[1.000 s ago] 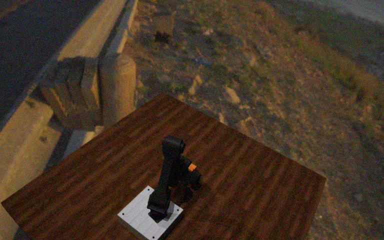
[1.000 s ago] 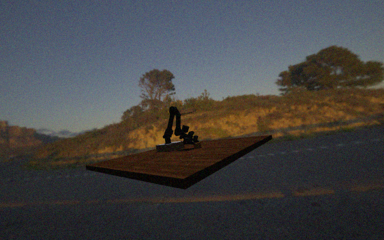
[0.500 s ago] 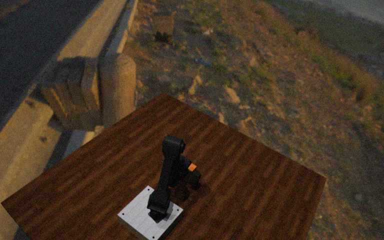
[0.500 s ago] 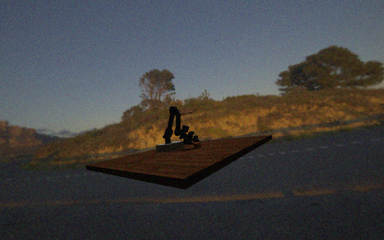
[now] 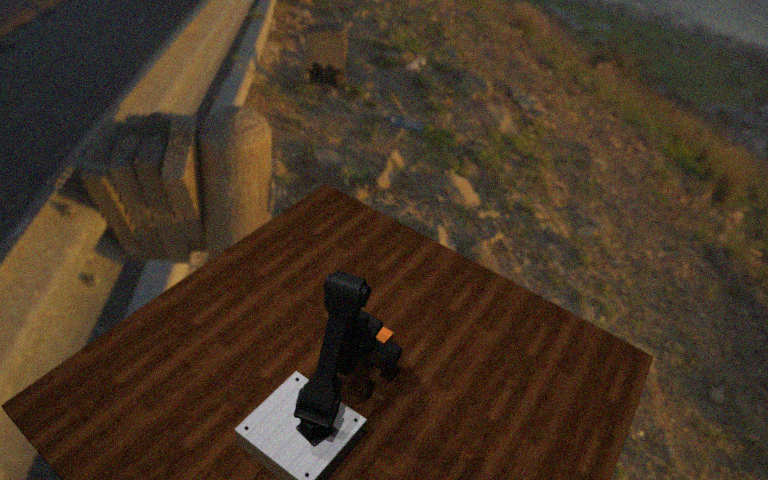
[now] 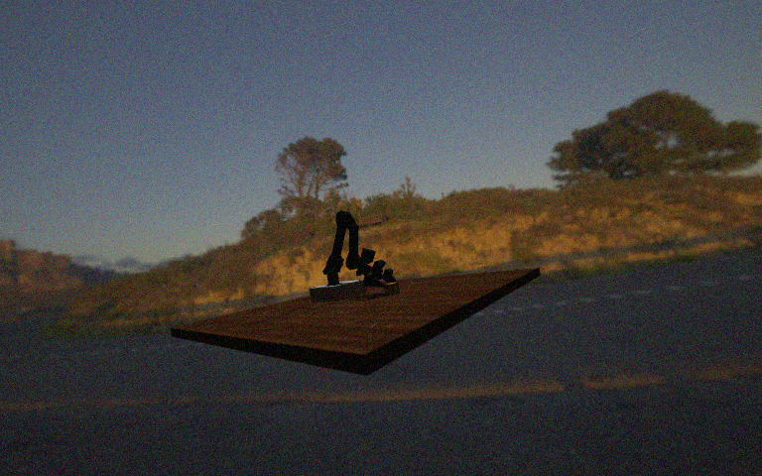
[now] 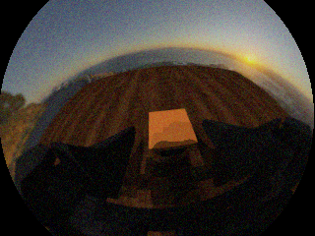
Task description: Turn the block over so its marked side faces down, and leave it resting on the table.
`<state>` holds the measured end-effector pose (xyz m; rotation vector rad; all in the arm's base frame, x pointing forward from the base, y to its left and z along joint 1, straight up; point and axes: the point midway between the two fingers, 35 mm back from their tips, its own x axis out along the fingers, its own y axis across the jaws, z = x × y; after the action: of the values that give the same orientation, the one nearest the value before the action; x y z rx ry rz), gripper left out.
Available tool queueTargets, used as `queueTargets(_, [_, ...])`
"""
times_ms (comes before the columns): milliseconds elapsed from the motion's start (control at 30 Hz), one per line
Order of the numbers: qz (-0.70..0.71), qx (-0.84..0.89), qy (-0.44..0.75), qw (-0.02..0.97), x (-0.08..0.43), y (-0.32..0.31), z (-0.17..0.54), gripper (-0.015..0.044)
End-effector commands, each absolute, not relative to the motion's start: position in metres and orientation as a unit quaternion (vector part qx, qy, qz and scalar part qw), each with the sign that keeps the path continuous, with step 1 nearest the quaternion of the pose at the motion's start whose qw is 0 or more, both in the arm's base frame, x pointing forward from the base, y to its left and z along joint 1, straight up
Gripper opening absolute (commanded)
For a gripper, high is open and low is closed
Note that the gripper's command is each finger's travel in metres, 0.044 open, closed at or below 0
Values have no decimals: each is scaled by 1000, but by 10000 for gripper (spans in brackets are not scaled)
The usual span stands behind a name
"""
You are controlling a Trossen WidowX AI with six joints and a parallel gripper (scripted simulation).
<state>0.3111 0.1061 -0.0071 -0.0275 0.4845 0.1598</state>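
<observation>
The orange block (image 5: 384, 335) (image 6: 392, 288) (image 7: 172, 126) appears to rest on the wooden table (image 5: 509, 350) (image 6: 359, 330) (image 7: 108, 98). Its top face is plain orange, with a shadow over the near part in the wrist view. Its side towards the gripper is very dark, and the mark cannot be made out clearly there. My gripper (image 5: 380, 340) (image 7: 169, 126) is open and low over the table, tilted well over towards level. Its fingers stand on either side of the block, with gaps beside it in the wrist view. The underside is hidden.
The arm's pale base plate (image 5: 271, 421) (image 6: 336, 292) is close behind the gripper. The arm folds down steeply above the plate's front side. The table's far edges lie well beyond the block.
</observation>
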Motion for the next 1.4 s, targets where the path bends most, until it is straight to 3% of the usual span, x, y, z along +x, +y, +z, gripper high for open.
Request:
queueTargets(0, [78,-17,239,968,311,106,-7,440])
queueTargets(200, [78,-18,250,965,313,107,-8,440])
queueTargets(433, [78,-30,358,930,326,114,4,440])
queueTargets(800, [70,-36,489,869,292,102,63,440])
queueTargets(1367, [69,-40,510,857,297,104,66,440])
